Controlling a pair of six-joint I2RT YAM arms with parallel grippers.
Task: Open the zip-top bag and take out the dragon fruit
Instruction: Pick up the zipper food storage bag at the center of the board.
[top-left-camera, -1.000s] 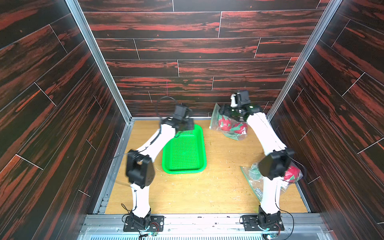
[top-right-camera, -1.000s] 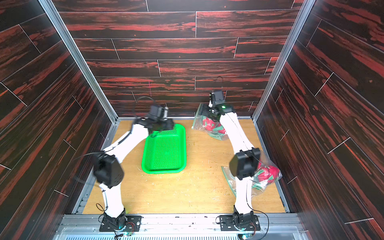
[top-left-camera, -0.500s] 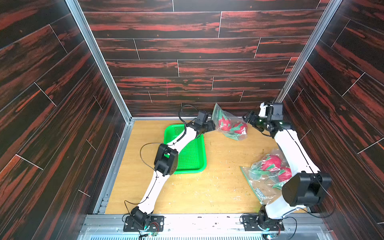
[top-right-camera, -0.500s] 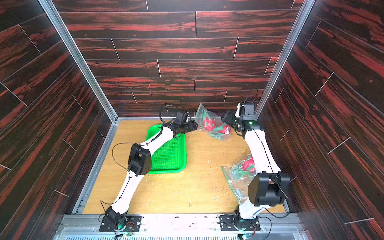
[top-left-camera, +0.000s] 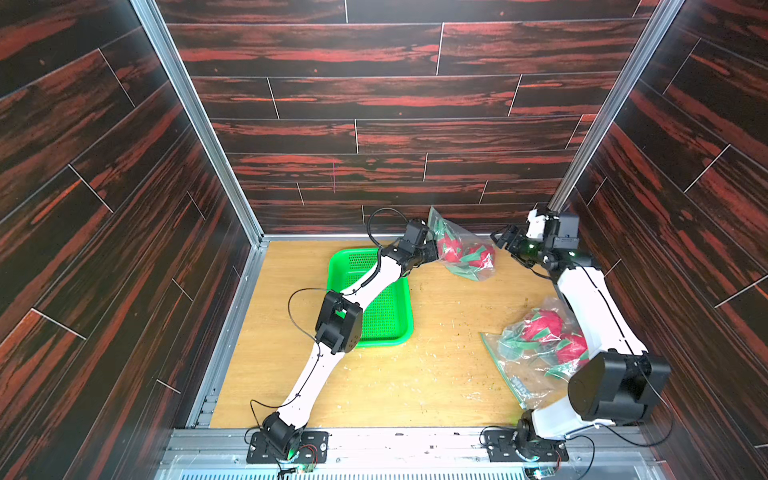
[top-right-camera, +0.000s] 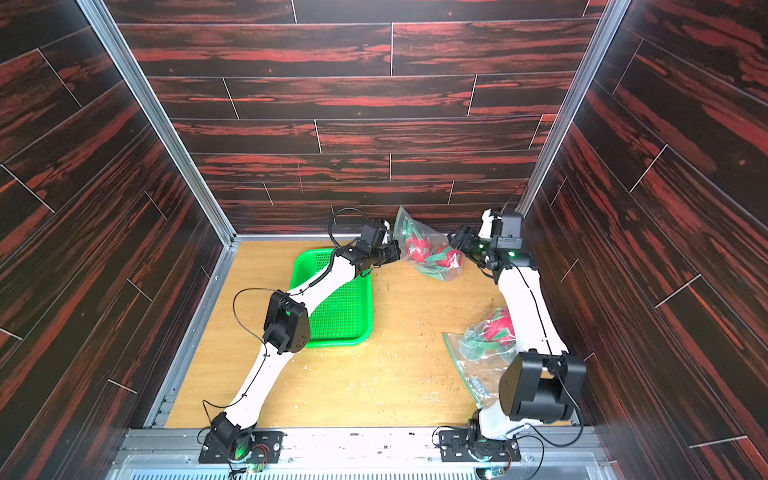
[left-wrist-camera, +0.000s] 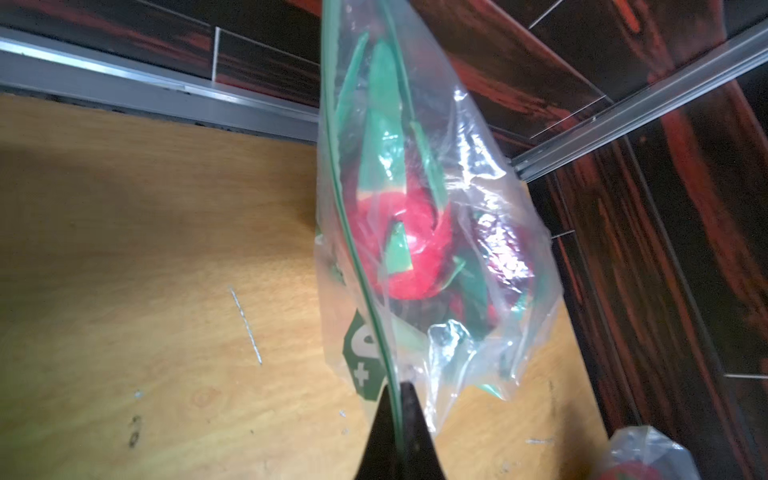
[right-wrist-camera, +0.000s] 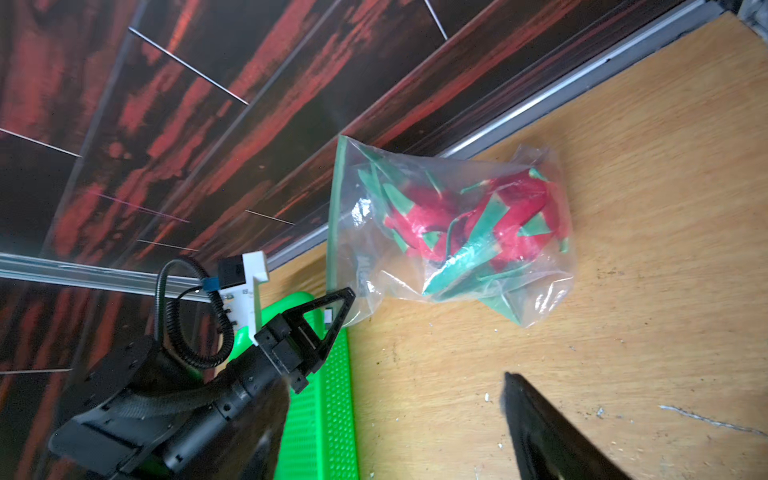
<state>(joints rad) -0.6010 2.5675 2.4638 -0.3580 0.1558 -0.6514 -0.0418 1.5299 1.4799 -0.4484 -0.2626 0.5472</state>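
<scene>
Left wrist view: the left claw (left-wrist-camera: 397, 401) is seen pressed together on the green zip edge of the far zip-top bag (left-wrist-camera: 478, 216), with the strip pinched right between the two black fingertips. The bag is stood on edge with its zip strip running upward, and the strip appears sealed along the stretch that shows. Inside, a red dragon fruit (left-wrist-camera: 409, 249) with green scales is pressed against the clear film, and a second one is dimly made out behind it.

In both top views the same bag is found at the far edge of the worktop (top-left-camera: 415, 382), close to the back wall. It is just beside the far end of the green basket (top-left-camera: 386, 316), over which the left arm is stretched.

The right claw (top-left-camera: 502, 241) is held on the opposite side of that bag. Its fingers (right-wrist-camera: 536, 424) are spread wide and nothing is gripped between them. In the right wrist view a strip of bare worktop is seen between finger and bag.

Over by the right wall, a near zip-top bag (top-left-camera: 515, 374) is laid flat on the worktop. Further dragon fruit (top-left-camera: 544, 326) are seen inside it, and the bag is partly hidden by the right arm.
</scene>
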